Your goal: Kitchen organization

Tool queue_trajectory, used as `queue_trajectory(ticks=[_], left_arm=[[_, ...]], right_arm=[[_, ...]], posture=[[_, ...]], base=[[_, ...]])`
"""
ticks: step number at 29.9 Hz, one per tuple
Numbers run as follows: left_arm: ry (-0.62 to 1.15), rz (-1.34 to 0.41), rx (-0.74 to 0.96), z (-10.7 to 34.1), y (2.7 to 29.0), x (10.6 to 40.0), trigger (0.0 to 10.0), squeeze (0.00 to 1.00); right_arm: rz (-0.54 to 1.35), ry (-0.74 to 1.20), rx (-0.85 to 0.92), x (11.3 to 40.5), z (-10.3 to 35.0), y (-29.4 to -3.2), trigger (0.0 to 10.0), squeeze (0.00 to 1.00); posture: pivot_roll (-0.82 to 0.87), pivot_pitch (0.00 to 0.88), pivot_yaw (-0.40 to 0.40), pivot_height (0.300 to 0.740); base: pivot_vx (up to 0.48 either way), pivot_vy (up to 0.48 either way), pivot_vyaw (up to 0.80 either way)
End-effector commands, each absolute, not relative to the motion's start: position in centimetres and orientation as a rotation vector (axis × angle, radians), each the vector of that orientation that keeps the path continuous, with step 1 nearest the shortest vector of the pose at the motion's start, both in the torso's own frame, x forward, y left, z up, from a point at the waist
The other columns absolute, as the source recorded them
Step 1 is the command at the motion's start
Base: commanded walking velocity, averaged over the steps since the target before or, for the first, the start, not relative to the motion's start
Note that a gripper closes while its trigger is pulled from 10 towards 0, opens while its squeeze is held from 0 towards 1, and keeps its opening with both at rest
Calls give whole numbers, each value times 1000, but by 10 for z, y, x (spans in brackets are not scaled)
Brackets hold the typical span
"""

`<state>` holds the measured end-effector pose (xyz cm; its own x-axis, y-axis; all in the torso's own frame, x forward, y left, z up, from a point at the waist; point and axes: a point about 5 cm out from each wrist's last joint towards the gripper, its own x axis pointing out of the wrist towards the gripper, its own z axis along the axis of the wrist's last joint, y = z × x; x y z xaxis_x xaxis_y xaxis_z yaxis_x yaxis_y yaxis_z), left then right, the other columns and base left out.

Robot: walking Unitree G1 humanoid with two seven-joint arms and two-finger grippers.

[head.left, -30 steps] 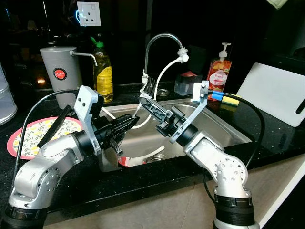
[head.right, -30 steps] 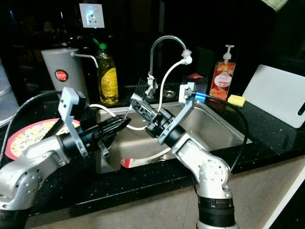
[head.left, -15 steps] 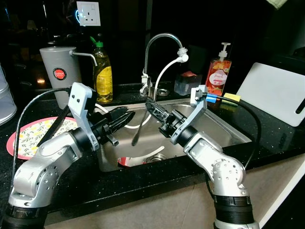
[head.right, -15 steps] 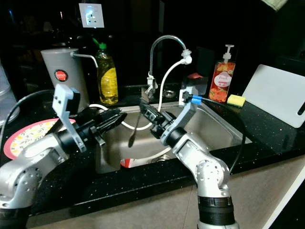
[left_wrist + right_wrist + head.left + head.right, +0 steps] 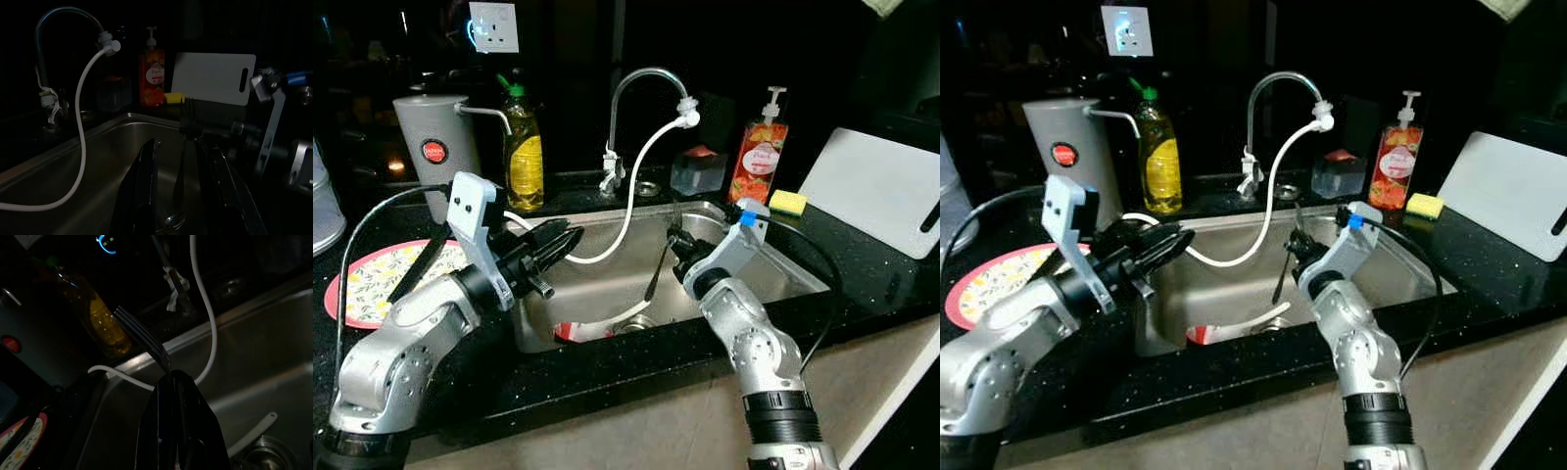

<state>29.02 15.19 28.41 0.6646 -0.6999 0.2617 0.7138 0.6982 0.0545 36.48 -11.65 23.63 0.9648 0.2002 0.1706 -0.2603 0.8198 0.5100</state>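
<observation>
Black speckled counter (image 5: 891, 284); steel sink (image 5: 773, 257); round red-rimmed plate with yellow floral pattern (image 5: 374, 279); yellow-liquid bottle, green cap (image 5: 524, 147); orange-red soap dispenser (image 5: 755, 160); white cutting board (image 5: 876, 191); yellow sponge (image 5: 788, 202).

Fork (image 5: 144, 340) handle hanging below right claw (image 5: 178, 382), seemingly.

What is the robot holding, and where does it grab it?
The right hand holds a fork by its neck, just below the prongs; the handle hangs into the sink. The left hand holds nothing.

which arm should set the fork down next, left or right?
Right. The right hand is shut on the fork, tines up, handle hanging over the sink. The left hand is open and holds nothing, near the sink's left edge.
</observation>
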Motion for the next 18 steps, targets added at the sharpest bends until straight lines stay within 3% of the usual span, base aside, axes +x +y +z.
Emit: queue_trajectory(ticks=[1,11,12,13,14,18], left_arm=[[-256,-783,-56,280,154,291,10000,0],[-250,-774,-60,279,153,292,10000,0],[-249,-773,-61,279,153,292,10000,0],[-248,-771,-61,279,153,292,10000,0],[-247,-769,-61,279,153,292,10000,0],[-244,-764,-61,278,154,293,10000,0]], right_arm=[[218,-93,565,365,227,-120,10000,0],[210,-73,516,367,210,-112,10000,24],[210,-70,516,368,209,-112,10000,192],[211,-70,518,368,208,-112,10000,788],[212,-69,521,367,208,-112,10000,1000],[213,-78,526,368,208,-112,10000,1000]], posture=[[-31,5,-33,740],[-31,4,-31,740],[-31,4,-31,740],[-31,5,-30,740],[-32,6,-30,740],[-32,6,-29,740]], base=[[0,0,0],[0,0,0],[0,0,0],[0,0,0],[0,0,0],[0,0,0]])
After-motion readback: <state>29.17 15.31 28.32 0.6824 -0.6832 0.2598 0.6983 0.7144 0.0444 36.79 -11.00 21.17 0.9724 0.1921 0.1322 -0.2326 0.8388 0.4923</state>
